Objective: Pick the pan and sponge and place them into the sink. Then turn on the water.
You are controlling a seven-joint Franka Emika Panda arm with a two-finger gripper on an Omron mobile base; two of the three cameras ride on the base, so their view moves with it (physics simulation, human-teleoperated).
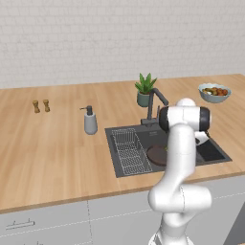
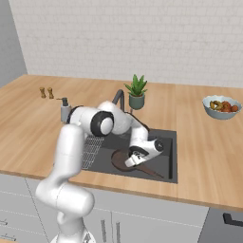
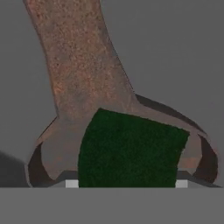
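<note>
The gripper (image 2: 134, 160), low inside the sink (image 2: 167, 167), grasps the green sponge (image 3: 131, 148) just above the pan (image 2: 124, 161) that lies in the basin, so I judge the next move is to let go, then reach the faucet (image 1: 154, 106) lever behind; no writing is readable.

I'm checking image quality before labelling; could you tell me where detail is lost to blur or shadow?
Hand view: green rectangular sponge and brown round frying pan look soft and grainy, very close. Right base view: dark grey recessed sink is dim, pan handle barely separable. Left base view: evenly lit.
</note>
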